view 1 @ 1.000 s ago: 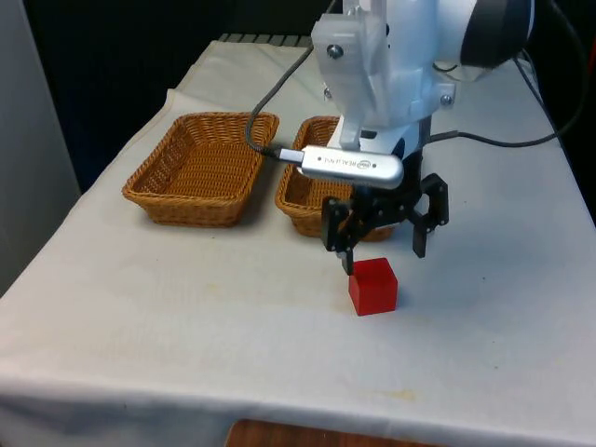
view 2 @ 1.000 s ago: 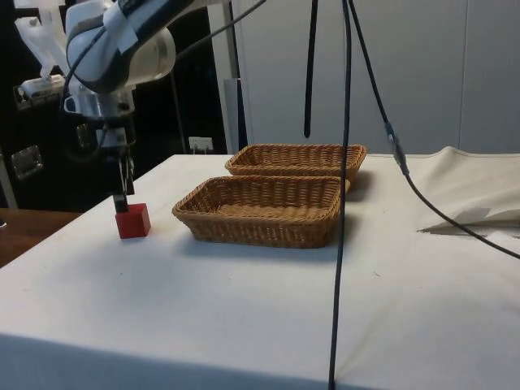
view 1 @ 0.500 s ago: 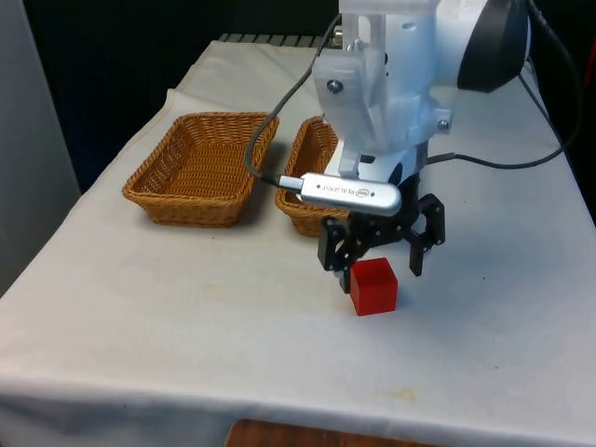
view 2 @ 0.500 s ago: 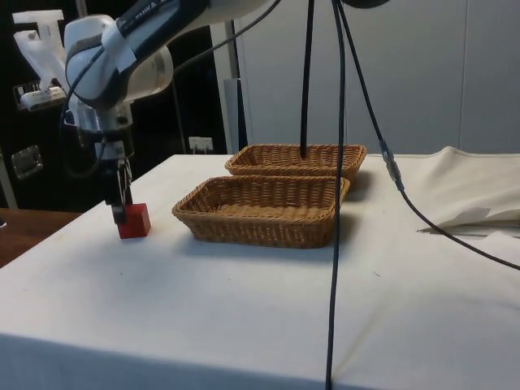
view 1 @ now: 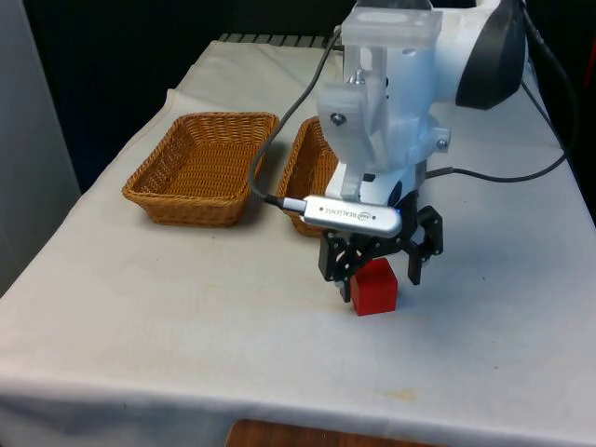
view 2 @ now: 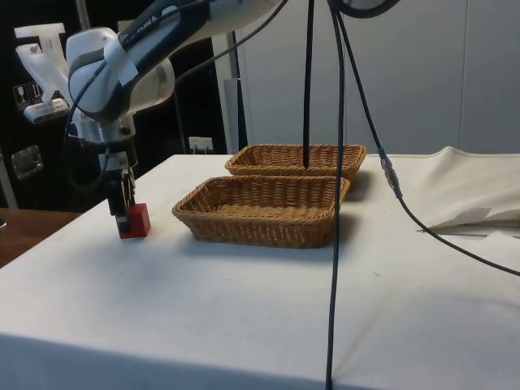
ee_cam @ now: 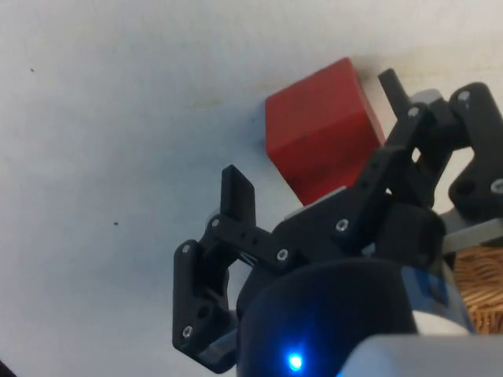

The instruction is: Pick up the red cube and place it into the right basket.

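The red cube (view 1: 374, 287) sits on the white cloth (view 1: 186, 307) between the spread fingers of the gripper (view 1: 380, 277), near two wicker baskets (view 1: 200, 166), both bare inside.

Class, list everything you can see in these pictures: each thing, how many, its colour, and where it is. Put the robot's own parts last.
Cube: one, red, on the cloth near the table's front edge, between the gripper's fingers.
Baskets: two, tan wicker, side by side behind the cube; one at the front view's left, the other partly behind the arm.
Cloth: one, white, covering the table.
Cables: several, dark, hanging before the side view.
Arm: one, white, above the cube.
Gripper: one, black, open, lowered around the cube.
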You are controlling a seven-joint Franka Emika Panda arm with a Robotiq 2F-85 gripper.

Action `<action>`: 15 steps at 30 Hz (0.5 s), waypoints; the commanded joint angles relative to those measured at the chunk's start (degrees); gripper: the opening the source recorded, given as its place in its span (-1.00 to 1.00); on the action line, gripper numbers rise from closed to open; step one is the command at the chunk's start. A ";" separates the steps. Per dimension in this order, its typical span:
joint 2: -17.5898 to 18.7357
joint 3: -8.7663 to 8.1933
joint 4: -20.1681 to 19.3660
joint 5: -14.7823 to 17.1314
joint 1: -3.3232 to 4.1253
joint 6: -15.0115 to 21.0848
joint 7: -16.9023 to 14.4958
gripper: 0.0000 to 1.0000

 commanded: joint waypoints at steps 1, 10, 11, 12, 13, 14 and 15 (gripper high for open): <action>0.06 -0.11 0.17 -0.11 0.06 -0.06 0.17 1.00; -0.06 -0.80 -0.23 -0.17 0.80 0.69 0.52 0.95; 0.00 -0.57 0.06 -0.06 0.57 0.00 0.23 0.80; -0.11 -0.86 -0.23 -0.17 0.86 0.69 0.57 0.80; -0.11 -0.92 -0.23 -0.17 0.92 0.74 0.57 0.61; -0.11 -0.97 -0.29 -0.17 0.97 0.74 0.63 0.39; -0.11 -1.03 -0.29 -0.11 1.03 0.80 0.63 0.16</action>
